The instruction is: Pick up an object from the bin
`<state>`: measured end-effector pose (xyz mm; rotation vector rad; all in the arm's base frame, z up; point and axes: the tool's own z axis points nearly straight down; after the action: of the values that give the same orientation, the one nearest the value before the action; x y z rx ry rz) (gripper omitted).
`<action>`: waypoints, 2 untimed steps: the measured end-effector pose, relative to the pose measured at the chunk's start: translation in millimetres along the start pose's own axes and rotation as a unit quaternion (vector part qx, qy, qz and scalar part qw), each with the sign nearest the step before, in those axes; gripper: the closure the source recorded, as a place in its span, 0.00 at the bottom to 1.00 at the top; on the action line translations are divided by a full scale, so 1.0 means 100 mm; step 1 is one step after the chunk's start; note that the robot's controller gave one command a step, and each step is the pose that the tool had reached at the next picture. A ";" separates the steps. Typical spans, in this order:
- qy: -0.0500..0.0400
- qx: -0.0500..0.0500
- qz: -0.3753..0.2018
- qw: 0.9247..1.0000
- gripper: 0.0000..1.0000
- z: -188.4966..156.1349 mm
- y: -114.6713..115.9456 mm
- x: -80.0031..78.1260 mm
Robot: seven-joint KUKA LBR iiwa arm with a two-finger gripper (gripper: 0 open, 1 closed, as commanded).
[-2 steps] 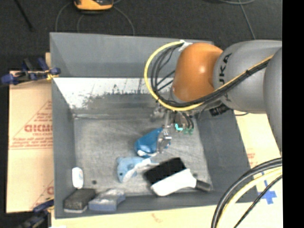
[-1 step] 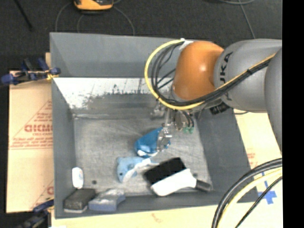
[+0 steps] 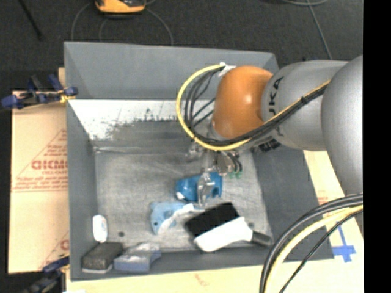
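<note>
My gripper hangs below the arm's wrist, low over the middle of the bin floor. A small bright blue thing lies right against its left side, partly hidden by it. Just in front of the gripper lies a black and white brush-like block. A pale blue crumpled thing sits to the front left of it, touching the brush's black end.
A small white capsule lies near the left wall. In the front left corner lie a grey block and a greyish bag. The arm and its orange dome cover the bin's right back part.
</note>
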<state>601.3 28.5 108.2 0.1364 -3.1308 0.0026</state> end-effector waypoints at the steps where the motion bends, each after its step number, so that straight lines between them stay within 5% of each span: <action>1: -0.004 -0.001 -0.018 1.000 0.00 0.33 0.02 -0.02; 2: -0.005 0.000 -0.096 0.995 0.00 0.09 0.00 0.11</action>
<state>590.0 27.1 98.9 0.4372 -3.1132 0.0006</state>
